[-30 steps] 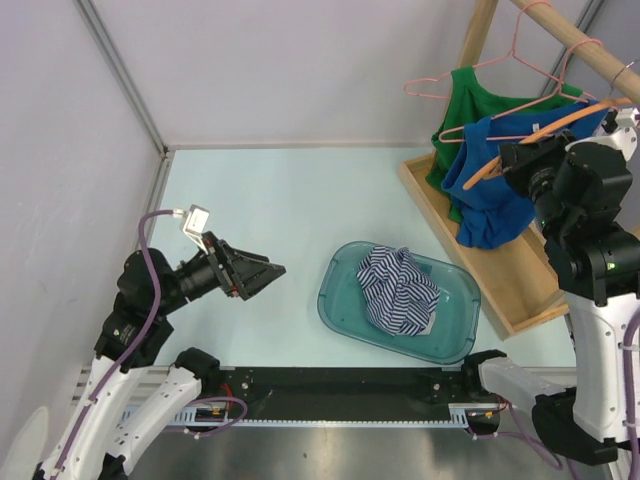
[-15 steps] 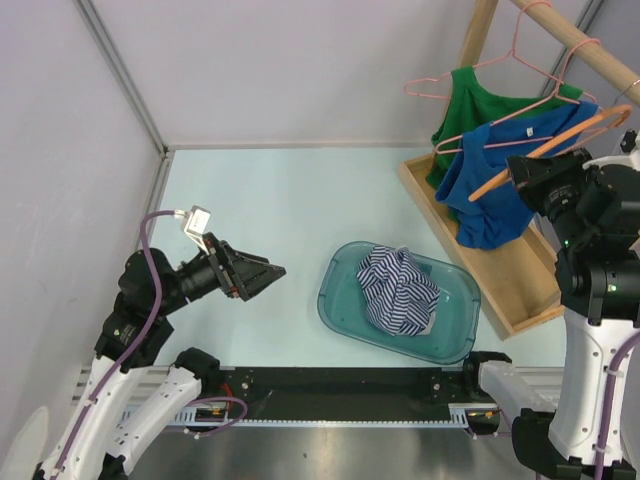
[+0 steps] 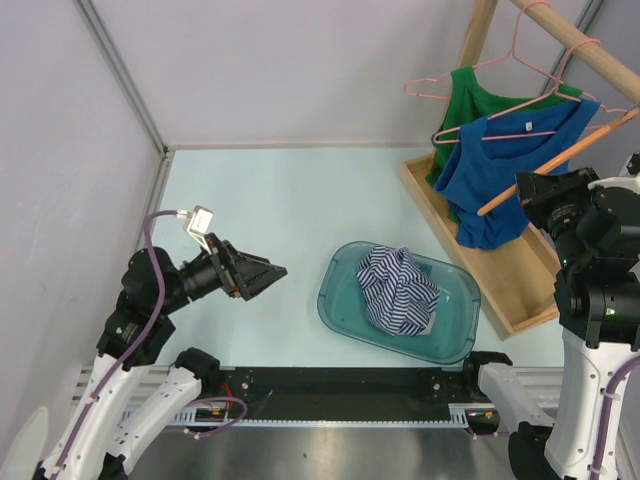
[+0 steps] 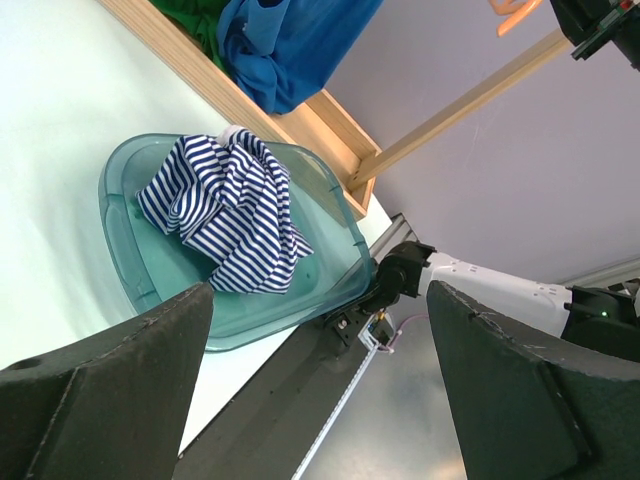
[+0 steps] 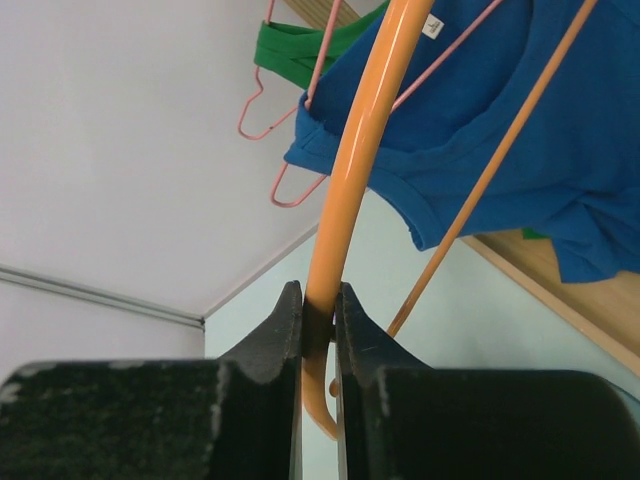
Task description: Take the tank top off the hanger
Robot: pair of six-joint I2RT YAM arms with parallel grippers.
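Right gripper (image 5: 318, 305): clamped tight on the orange hanger (image 5: 352, 170), which is pinched near its curved lower end. Blue tank top (image 3: 488, 190): draped on a pink hanger just left of and slightly above that gripper, with the orange hanger's long axis slanted up and rightward toward the rail (image 3: 580, 45); which strap is hooked where cannot be told from these views. Left gripper (image 3: 268, 270): held wide open and empty, well apart to the left, and so judged the farther arm.
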